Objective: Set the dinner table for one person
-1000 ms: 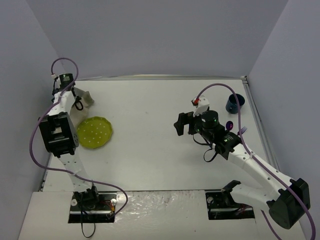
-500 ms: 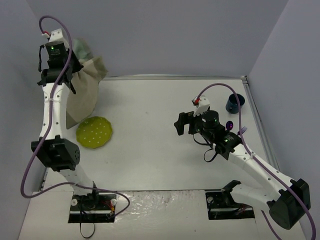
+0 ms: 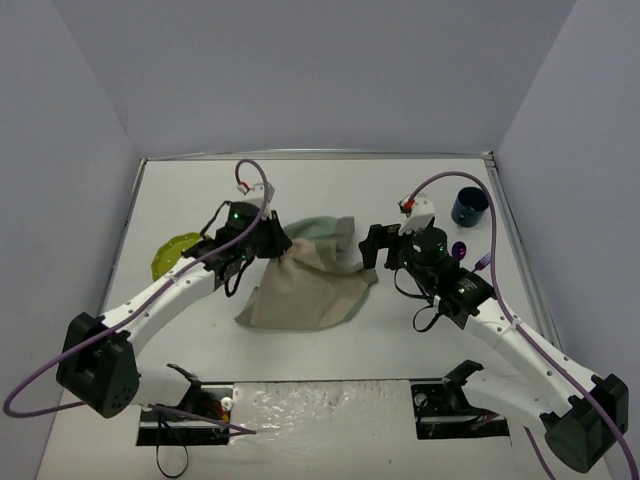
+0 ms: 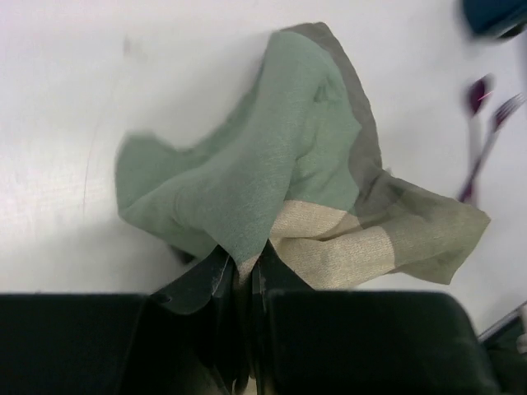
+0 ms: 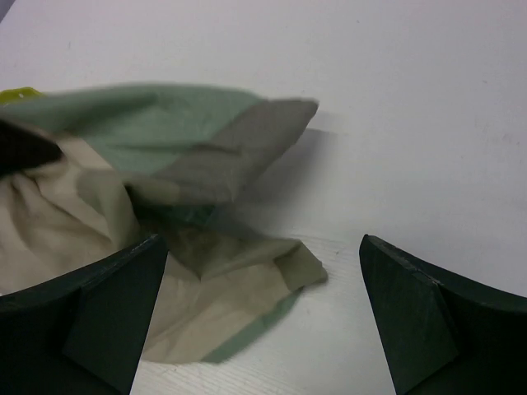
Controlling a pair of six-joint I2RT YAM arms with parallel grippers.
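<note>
The white and black left arm (image 3: 170,295) stretches to the middle, its left gripper (image 4: 244,267) pinched tight on a green and beige cloth mat (image 4: 272,181). The white and black right arm (image 3: 510,335) faces it, right gripper (image 5: 259,271) spread wide.

There is one table (image 3: 300,190). Over its middle there is one cloth mat (image 3: 310,290), in two tones, green and beige. There is one yellow-green plate (image 3: 170,252) to the left, partly hidden behind an arm. One dark blue cup (image 3: 468,207) stands at the far right. Near the cup there are two purple utensils: one spoon (image 3: 459,248) and one fork (image 3: 486,262). Two arms reach over the table, one left arm (image 3: 160,300) and one right arm (image 3: 520,345). Each ends in one hand, so there are two: the left hand (image 3: 275,240) and the right hand (image 3: 370,250). Two purple cables show, the left cable (image 3: 262,172) and the right cable (image 3: 440,178), one looping along each arm.
</note>
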